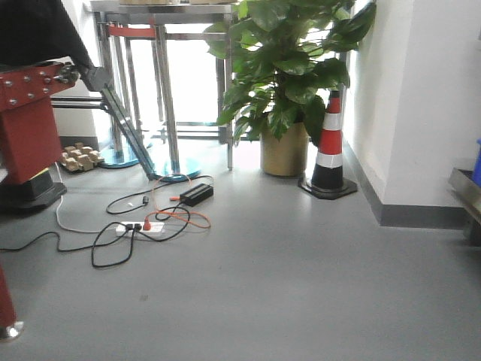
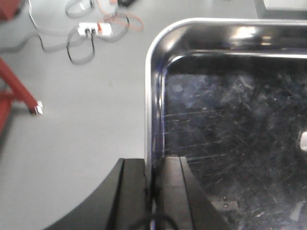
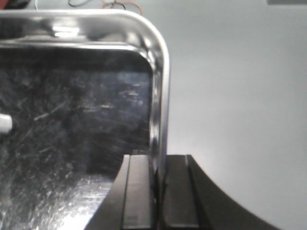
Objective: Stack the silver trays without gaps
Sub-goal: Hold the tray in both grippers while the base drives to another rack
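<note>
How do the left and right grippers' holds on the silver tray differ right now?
The left gripper pinches the silver tray on its left rim, with the tray spreading to its right. The right gripper pinches the opposite rim, with the tray spreading to its left. The floor beside the left gripper carries a power strip, while beside the right gripper it is mostly bare. Both are shut on the rim below a rounded corner, one finger inside and one outside.
</note>
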Available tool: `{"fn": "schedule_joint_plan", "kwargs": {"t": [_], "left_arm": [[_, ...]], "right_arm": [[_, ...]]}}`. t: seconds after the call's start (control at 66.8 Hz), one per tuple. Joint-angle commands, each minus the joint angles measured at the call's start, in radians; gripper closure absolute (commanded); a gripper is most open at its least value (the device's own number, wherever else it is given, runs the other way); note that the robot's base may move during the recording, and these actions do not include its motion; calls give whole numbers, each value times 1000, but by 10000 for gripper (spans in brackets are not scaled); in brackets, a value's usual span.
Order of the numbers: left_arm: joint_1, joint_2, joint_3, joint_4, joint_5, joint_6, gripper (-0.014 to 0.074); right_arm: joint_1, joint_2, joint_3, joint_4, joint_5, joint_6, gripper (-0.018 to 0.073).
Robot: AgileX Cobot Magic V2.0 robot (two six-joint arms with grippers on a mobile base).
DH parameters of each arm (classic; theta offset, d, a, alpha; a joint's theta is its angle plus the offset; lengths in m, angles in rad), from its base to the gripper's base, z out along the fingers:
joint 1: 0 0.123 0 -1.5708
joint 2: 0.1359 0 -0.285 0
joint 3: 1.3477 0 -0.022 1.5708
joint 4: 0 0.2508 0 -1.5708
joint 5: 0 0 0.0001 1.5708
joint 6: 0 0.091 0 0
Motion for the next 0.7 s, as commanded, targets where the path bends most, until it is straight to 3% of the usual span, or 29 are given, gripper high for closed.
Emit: {"fn": "schedule_joint_plan", "kwargs": {"t": [0.0,0.165,0.689], "left_arm": [[-22,6,-11,24,-112,11,613],[-22,6,-11,102,-112,11,613],[-22,6,-11,162,-112,11,613]], "right_arm": [[11,-2,-7,30,-165,-3,577],[11,-2,-7,30,-198,-3,577],[11,-2,-7,30,-361,-3,577]]}}
